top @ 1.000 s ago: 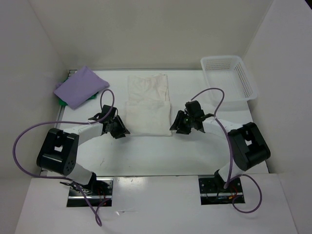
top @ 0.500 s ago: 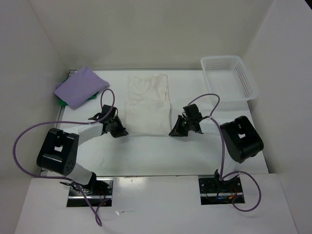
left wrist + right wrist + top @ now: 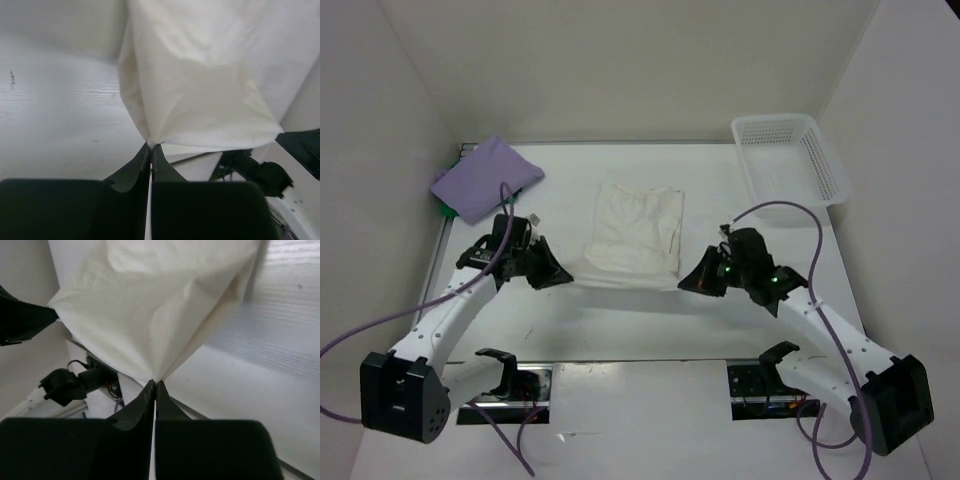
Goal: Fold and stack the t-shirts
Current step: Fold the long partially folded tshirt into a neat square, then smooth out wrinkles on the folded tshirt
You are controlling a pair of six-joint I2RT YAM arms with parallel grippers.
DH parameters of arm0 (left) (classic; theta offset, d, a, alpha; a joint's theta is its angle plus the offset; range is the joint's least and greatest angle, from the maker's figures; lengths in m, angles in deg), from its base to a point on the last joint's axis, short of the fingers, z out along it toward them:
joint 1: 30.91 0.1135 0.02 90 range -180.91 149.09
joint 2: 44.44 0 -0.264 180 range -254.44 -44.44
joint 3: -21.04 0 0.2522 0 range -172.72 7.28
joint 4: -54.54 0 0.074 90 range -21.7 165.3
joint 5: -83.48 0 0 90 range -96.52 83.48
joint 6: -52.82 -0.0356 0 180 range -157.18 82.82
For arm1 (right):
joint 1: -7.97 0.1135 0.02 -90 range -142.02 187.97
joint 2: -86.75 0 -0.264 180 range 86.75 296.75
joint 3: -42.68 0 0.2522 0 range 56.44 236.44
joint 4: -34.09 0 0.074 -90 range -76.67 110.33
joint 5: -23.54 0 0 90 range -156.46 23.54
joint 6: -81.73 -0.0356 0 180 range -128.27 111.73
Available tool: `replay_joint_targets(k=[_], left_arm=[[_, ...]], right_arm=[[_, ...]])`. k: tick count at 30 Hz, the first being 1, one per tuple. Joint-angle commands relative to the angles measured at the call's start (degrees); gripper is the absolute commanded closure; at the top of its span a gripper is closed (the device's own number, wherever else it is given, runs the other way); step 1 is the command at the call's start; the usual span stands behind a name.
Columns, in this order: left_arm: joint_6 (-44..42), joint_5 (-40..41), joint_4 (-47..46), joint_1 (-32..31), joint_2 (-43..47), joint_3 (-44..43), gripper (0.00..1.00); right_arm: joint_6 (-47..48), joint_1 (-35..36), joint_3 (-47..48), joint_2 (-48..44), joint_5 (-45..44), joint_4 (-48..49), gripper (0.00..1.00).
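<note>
L gripper (image 3: 151, 150) & R gripper (image 3: 155, 385) each clenched on a near corner of soft white fabric t-shirt (image 3: 635, 228), middle of white desk (image 3: 640, 322); near hem lifted; judged best: carry both corners level, hem taut, toward far edge; release together.

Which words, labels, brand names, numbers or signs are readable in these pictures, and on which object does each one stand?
No text can be read in any view.
The white t-shirt: plain, no print or tag showing.
The purple t-shirt: plain.
The basket: no label visible.
A tiny dark mark on the table: too small to read.
</note>
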State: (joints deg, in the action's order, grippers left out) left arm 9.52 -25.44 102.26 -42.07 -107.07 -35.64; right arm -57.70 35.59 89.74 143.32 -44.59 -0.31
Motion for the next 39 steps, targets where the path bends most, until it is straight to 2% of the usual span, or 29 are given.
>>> replay_joint_targets(k=[1,3,4,5,7,9,10,13,19,24,25,26,27,28,29,31,33,37,38,39], left_arm=[[-2.3,-2.9,5.0,3.2,-2.2,-8.5,1.00],[-2.3,-2.4,1.8,4.4,-7.1,-15.7,1.00],[-2.3,-1.8,0.2,5.0,-9.1,-18.1,1.00],[-2.8,-1.8,-2.6,5.0,-13.9,-20.4,1.00],[-2.8,-0.9,-5.1,5.0,-19.2,-27.3,1.00],[-2.8,-0.2,-9.1,5.0,-27.3,-31.5,1.00],[-2.8,0.4,-10.4,5.0,-33.1,-36.0,1.00],[-2.3,-0.8,-11.5,5.0,-41.6,-42.3,1.00],[-1.3,2.6,-14.3,3.7,-56.5,-55.5,1.00],[-0.7,7.6,-13.6,3.7,-63.8,-63.4,0.97],[0.1,7.6,-14.3,4.3,-63.8,-63.4,0.93],[1.5,7.6,-16.4,4.3,-62.9,-61.3,0.73],[1.5,7.6,-18.6,4.9,-61.5,-59.9,0.57],[1.5,8.4,-20.6,5.4,-58.8,-59.3,0.44],[1.5,9.2,-20.6,5.4,-57.7,-59.3,0.30],[0.1,9.7,-19.5,5.4,-55.2,-61.1,0.19],[0.1,8.4,-20.5,4.8,-52.0,-58.4,0.16],[0.8,3.6,-23.9,-2.7,-48.5,-49.7,0.33],[1.3,2.9,-26.4,-4.1,-47.7,-44.2,0.35],[1.9,1.8,-27.8,-5.3,-47.7,-41.5,0.36]], right_arm=[[4.4,-6.9,8.1,2.5,0.1,-8.6,1.00],[10.7,-11.6,13.3,9.6,-0.5,-8.1,1.00],[12.7,-13.4,19.0,12.3,-0.5,-8.1,1.00],[14.5,-14.8,21.9,15.4,-0.5,-7.2,1.00],[17.9,-17.8,29.5,25.0,-1.3,-5.3,1.00],[19.4,-18.4,34.5,31.3,-1.6,-3.6,1.00],[20.4,-18.9,39.5,37.3,-1.7,-3.6,1.00],[21.7,-18.9,49.4,48.7,-2.8,-3.6,1.00],[22.3,-20.1,61.2,62.9,-4.8,-2.9,1.00],[21.7,-20.1,70.9,70.8,-4.1,-4.1,1.00],[21.7,-20.1,71.5,70.8,-4.1,-4.1,0.93],[21.7,-19.5,72.1,70.8,-4.1,-4.1,0.87],[21.7,-19.5,72.1,70.1,-4.1,-4.1,0.80],[21.7,-19.5,72.1,69.1,-5.7,-4.1,0.66],[21.7,-19.5,72.1,67.3,-5.7,-4.1,0.60],[21.7,-19.5,72.1,65.3,-5.7,-4.1,0.51],[21.7,-18.3,70.5,61.6,-5.7,-4.1,0.49],[21.0,-13.8,62.2,57.8,-2.5,-0.9,0.83],[20.3,-12.6,61.1,57.8,0.1,-0.3,0.96],[19.0,-10.2,60.2,57.8,1.8,0.5,1.00]])
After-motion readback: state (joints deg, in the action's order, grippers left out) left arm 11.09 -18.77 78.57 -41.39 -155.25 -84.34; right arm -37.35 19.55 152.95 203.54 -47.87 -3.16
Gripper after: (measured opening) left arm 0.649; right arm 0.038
